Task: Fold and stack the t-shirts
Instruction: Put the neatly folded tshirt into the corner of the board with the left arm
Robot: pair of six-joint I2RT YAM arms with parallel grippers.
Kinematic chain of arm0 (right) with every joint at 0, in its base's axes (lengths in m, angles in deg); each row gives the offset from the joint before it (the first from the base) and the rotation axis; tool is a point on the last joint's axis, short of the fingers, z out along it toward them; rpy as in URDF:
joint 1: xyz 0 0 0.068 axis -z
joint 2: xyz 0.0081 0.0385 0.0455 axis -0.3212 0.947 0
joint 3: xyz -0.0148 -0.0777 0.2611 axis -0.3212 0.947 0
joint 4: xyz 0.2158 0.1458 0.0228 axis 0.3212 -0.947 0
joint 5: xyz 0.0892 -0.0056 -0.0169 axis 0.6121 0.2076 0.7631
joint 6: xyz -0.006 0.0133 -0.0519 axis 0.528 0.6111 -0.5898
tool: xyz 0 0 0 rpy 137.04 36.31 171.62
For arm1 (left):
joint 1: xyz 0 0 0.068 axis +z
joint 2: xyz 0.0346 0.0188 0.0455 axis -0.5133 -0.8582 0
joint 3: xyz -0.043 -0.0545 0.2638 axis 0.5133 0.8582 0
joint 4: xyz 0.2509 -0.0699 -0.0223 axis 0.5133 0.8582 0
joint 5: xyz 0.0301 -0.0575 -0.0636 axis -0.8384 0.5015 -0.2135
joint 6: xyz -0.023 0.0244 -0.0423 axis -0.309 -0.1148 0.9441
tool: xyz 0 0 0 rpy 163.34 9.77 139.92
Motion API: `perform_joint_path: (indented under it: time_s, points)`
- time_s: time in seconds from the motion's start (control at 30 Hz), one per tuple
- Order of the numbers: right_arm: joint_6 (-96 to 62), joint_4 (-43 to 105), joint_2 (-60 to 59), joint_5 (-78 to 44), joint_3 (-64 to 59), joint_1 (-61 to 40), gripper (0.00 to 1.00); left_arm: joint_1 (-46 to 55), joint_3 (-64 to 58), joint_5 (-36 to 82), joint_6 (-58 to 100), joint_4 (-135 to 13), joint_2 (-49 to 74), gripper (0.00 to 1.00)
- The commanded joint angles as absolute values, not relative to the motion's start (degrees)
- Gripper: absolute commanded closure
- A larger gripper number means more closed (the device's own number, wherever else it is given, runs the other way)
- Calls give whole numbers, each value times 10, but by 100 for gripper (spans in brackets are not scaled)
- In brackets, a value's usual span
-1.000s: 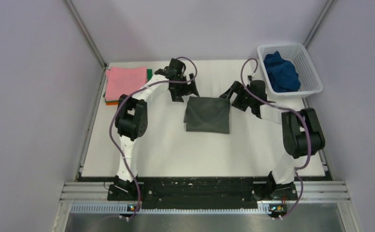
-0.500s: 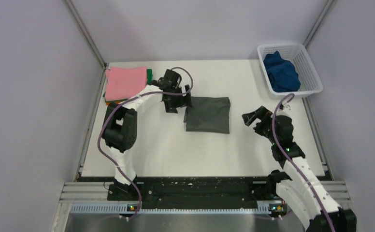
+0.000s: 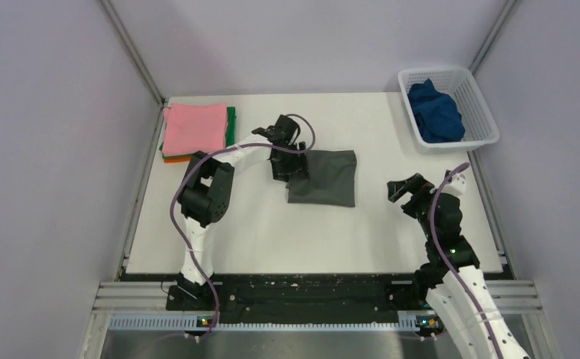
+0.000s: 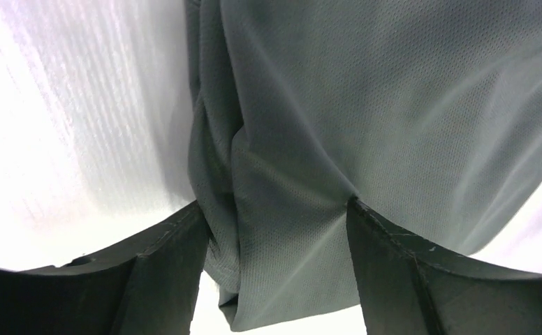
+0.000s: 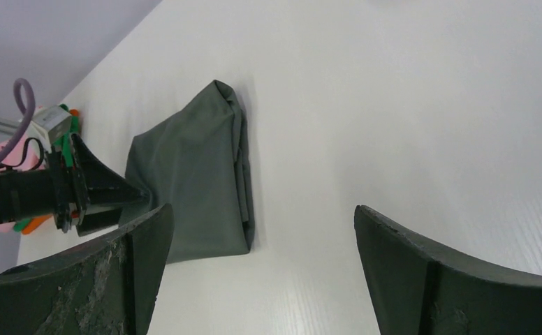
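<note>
A folded dark grey t-shirt [image 3: 324, 178] lies mid-table. My left gripper [image 3: 290, 169] is open over its left edge. In the left wrist view [image 4: 276, 206] its jaws straddle the bunched grey cloth [image 4: 394, 105]. My right gripper [image 3: 405, 187] is open and empty, to the right of the grey t-shirt and apart from it. The right wrist view [image 5: 261, 209] shows the grey t-shirt [image 5: 191, 174] ahead. A pink t-shirt [image 3: 195, 127] tops a stack at far left, with green [image 3: 231, 123] and orange [image 3: 172, 158] edges showing under it. A dark blue t-shirt [image 3: 435, 111] lies crumpled in the basket.
The white mesh basket [image 3: 489, 123] stands at the far right corner. Grey walls and metal posts close in the table on three sides. The left arm's cable [image 3: 302, 127] loops above the grey t-shirt's far left corner.
My right arm has drawn back from the grey t-shirt's far right corner toward the near right. My left gripper has moved from beyond the t-shirt's far left corner down onto its left edge.
</note>
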State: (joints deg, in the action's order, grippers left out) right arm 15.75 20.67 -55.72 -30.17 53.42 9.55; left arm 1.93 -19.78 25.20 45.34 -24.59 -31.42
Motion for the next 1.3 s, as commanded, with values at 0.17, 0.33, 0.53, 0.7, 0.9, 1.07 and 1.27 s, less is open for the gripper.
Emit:
perform_joint_path:
  time_s: [0.17, 0.33, 0.53, 0.7, 0.9, 1.07, 1.27]
  points:
    - [140, 203, -509, -316, 517, 99, 1, -29, -268, 126, 474, -163, -410, 47]
    - [139, 206, -509, -326, 521, 98, 1, -50, -310, 93, 483, -123, -460, 74]
    - [143, 205, -518, -347, 524, 99, 1, -54, -400, 66, 463, -66, -516, 100]
    - [152, 223, -532, -338, 536, 99, 1, -52, -469, -103, 440, -15, -499, 100]
    - [142, 228, -499, -312, 526, 99, 2, -36, -516, -257, 321, -36, -454, 100]
    - [136, 234, -474, -302, 520, 98, 2, -26, -484, -450, 153, -156, -422, 100]
    - [134, 240, -463, -298, 520, 99, 2, 16, -440, -508, -25, -307, -384, 100]
